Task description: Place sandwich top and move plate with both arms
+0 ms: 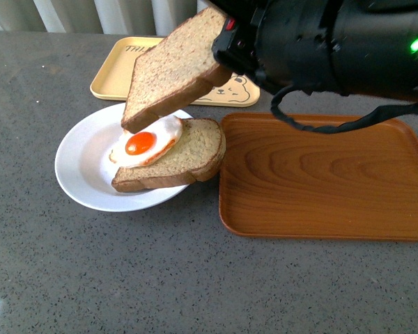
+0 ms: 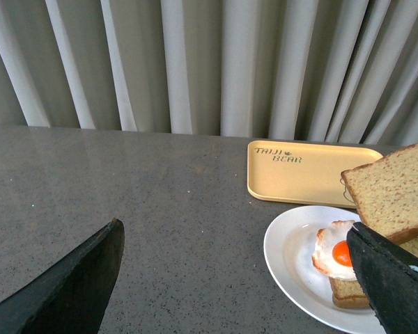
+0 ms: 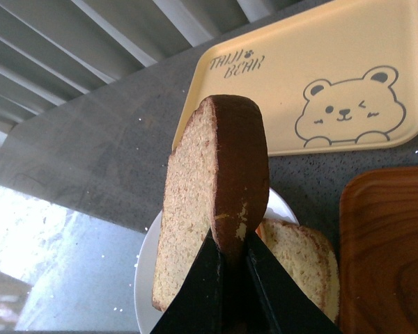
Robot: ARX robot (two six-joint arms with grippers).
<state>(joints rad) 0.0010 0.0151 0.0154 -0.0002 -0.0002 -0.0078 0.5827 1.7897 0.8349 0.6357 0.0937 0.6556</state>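
In the front view the sandwich top hangs tilted, its low corner just above a fried egg. The egg lies on a second bread slice on the white plate. My right gripper is shut on the slice's upper right edge. In the right wrist view its two fingers pinch the crust of the sandwich top. My left gripper stands open over bare grey tabletop just beside the plate. One of its fingers overlaps the plate in that view. It does not show in the front view.
A yellow bear-print tray lies behind the plate. A brown wooden tray sits right of the plate, nearly touching it. The right arm's black housing hangs over that tray. A curtain closes the back of the table.
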